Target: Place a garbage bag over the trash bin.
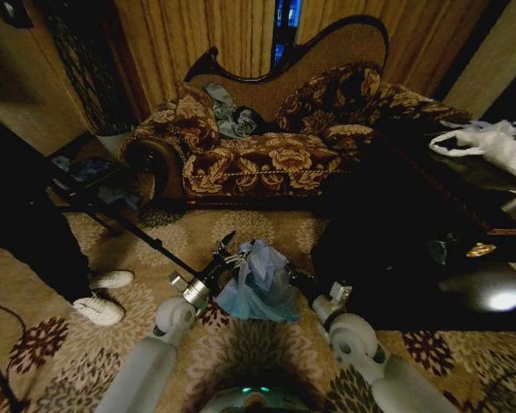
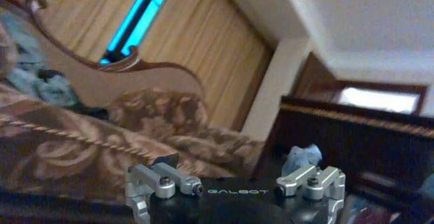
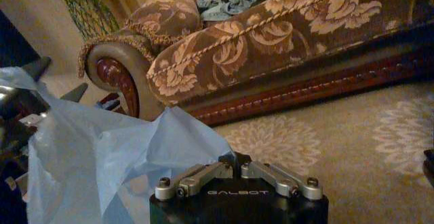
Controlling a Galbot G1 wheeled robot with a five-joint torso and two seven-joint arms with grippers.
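Garbage bag (image 1: 260, 284) pale blue; sofa (image 1: 267, 163) brown, gold floral; carpet (image 1: 241, 228) beige, floral medallions.

Dim, warm light leaves the head view murky, with a white glare spot (image 1: 504, 300) at four o'clock, bowed edges, and soft blur across the left wrist view.

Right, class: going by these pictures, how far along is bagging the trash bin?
Done: the garbage bag is picked up, held above the carpet by the right gripper. In hand: it hangs bunched, not spread. Left: opening it and fitting it over a bin.
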